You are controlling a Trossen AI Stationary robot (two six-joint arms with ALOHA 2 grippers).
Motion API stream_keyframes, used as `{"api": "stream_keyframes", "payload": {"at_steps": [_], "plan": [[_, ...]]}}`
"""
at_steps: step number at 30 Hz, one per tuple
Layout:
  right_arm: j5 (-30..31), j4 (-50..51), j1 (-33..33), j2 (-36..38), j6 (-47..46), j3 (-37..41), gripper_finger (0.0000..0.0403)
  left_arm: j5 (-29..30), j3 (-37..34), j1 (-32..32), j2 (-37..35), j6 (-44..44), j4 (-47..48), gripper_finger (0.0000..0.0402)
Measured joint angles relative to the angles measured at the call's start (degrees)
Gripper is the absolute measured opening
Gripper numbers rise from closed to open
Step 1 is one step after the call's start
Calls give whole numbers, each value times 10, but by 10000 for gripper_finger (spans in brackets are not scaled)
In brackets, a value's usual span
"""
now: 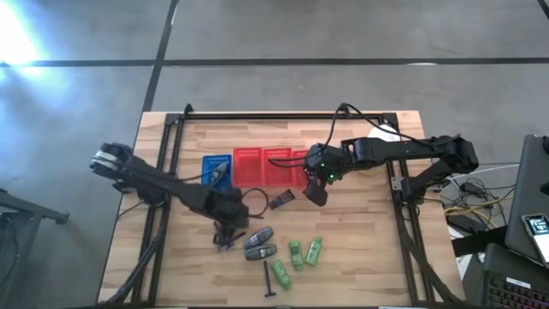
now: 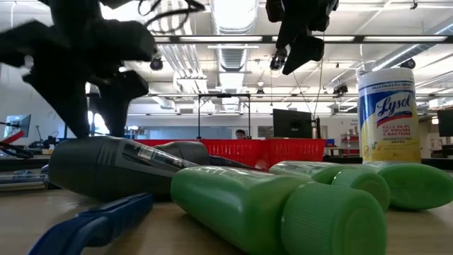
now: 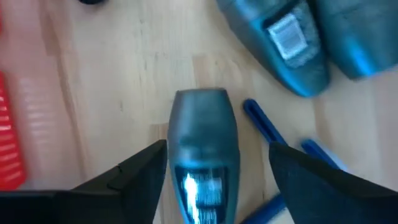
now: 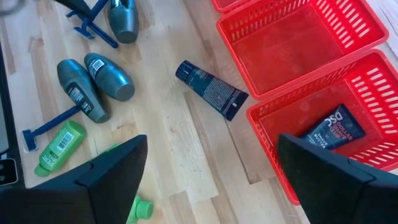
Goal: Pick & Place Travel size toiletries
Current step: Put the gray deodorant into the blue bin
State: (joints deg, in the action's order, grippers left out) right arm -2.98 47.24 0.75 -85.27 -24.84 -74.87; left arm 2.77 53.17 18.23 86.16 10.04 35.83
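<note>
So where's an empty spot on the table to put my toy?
Bare wood lies along the front right, right of the green bottles, and at the front left corner of the table. Also behind the red baskets. It's crowded front middle, around the grey bottles, and the left gripper.

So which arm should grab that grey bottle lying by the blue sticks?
The left. Its tool is already open around the grey bottle, one finger on each side. The right tool hangs open over by the red baskets, empty.
</note>
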Motion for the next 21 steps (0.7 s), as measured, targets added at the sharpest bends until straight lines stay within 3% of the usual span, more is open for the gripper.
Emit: {"api": "stream_keyframes", "payload": {"at_steps": [11, 17, 21], "plan": [[-5, 1, 0, -1, 11, 0, 344, -6, 0, -4, 90, 10, -28, 286], [-5, 4, 0, -1, 17, 0, 333, -6, 0, -9, 73, 13, -20, 210], [-5, 5, 0, -1, 24, 0, 327, -5, 1, -21, 32, 76, 20, 210]]}}
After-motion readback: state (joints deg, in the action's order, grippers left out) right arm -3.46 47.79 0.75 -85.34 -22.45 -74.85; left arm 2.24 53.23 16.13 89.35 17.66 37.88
